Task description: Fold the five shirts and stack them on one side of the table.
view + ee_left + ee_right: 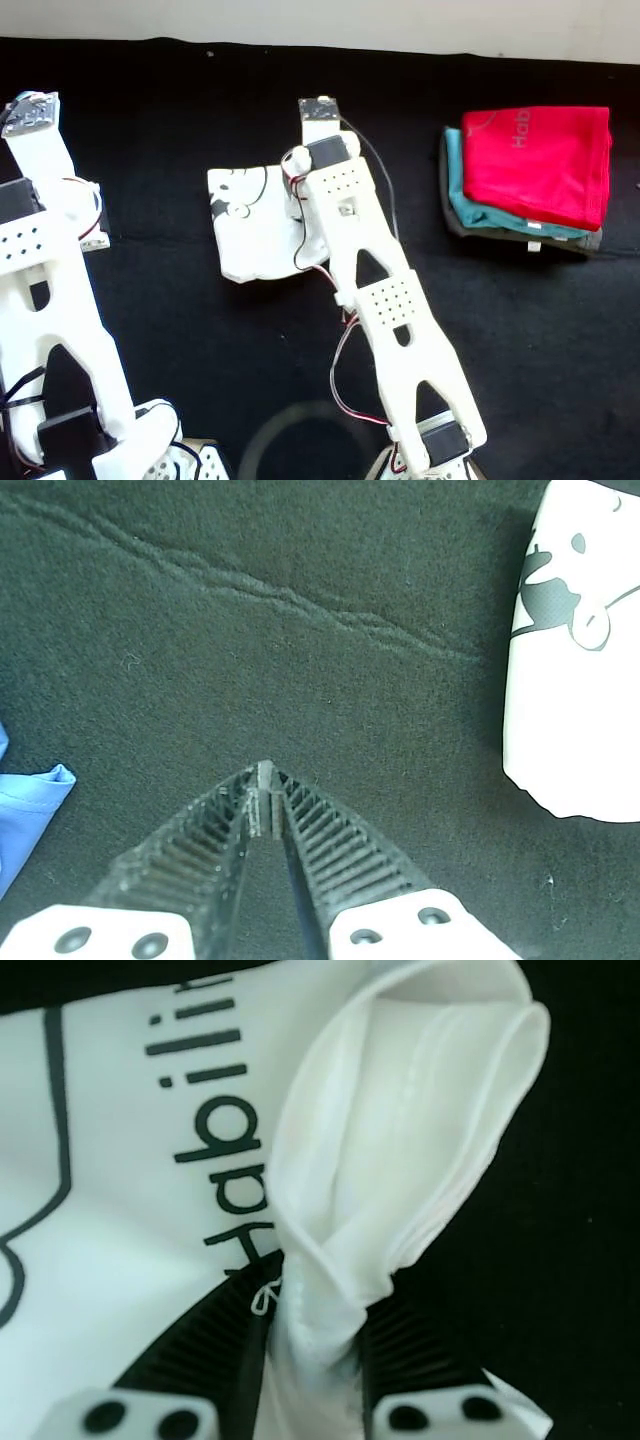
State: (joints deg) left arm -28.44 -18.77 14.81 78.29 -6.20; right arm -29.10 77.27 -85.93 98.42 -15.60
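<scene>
A folded white shirt with black print lies mid-table. My right gripper is shut on a bunched fold at the edge of this white shirt; in the high view the right gripper sits at the shirt's right side. At the right of the table is a stack with a red shirt on top, a teal one under it and a grey one at the bottom. My left gripper is shut on nothing, well above the black cloth, with the white shirt off to one side.
A corner of blue cloth lies near the left gripper. The left arm stands along the table's left edge. The black table cover has a long wrinkle. Cables hang beside the right arm.
</scene>
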